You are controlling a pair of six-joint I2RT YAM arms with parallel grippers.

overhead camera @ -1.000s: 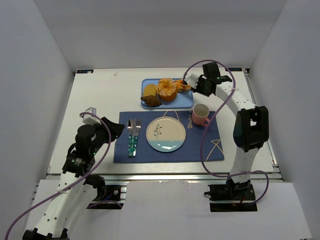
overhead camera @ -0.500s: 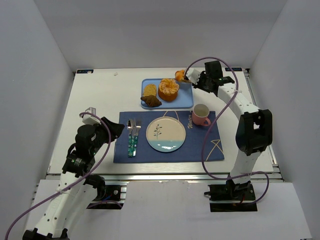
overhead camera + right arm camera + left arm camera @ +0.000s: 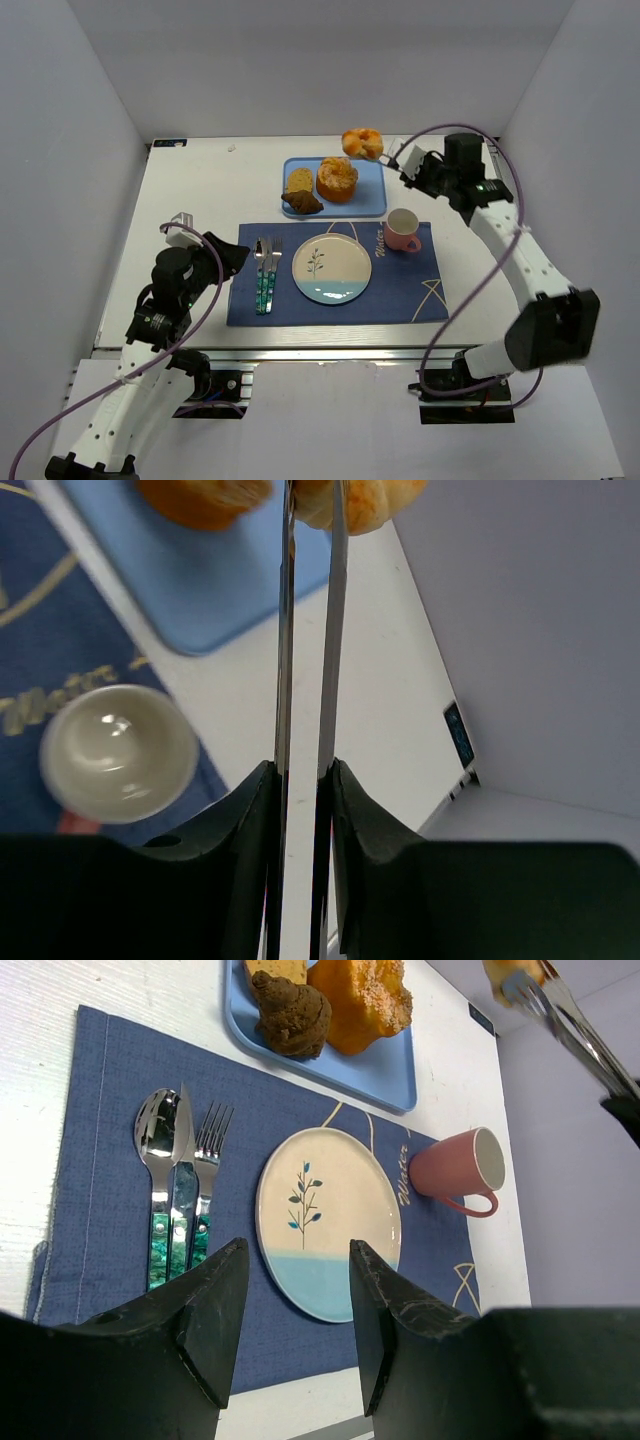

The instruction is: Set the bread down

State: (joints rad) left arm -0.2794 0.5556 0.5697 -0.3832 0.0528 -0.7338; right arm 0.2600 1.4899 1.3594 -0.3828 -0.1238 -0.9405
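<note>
While you scan the top view from the left, you meet the left gripper point(image 3: 297, 1250) first, at 9 o'clock of the blue placemat point(image 3: 340, 305), with its two fingers narrowly parted and nothing between them. On the placemat's left part lie three pieces of cutlery side by side: one spoon point(image 3: 155, 1130), one knife point(image 3: 183, 1160) and one fork point(image 3: 208, 1140), handles toward you. Just to their 3 o'clock sits one plate point(image 3: 331, 268), bare of food. At 12 o'clock of the plate, on the white table point(image 3: 200, 190), you have one blue tray point(image 3: 372, 200) holding three pieces of bread: a tan slice point(image 3: 298, 181), a dark brown lump point(image 3: 302, 202) touching it, and a large orange round loaf point(image 3: 337, 179) to their right. One pink cup point(image 3: 402, 229) stands at 2 o'clock of the plate, on the placemat's far right corner. The fourth piece, the bread roll point(image 3: 362, 143) you are placing, is off the tray and up in the air, showing at the tray's 1 o'clock. The right gripper point(image 3: 380, 152) pinches it with a pair of long metal tongs, clamped on the roll's edge.
</note>
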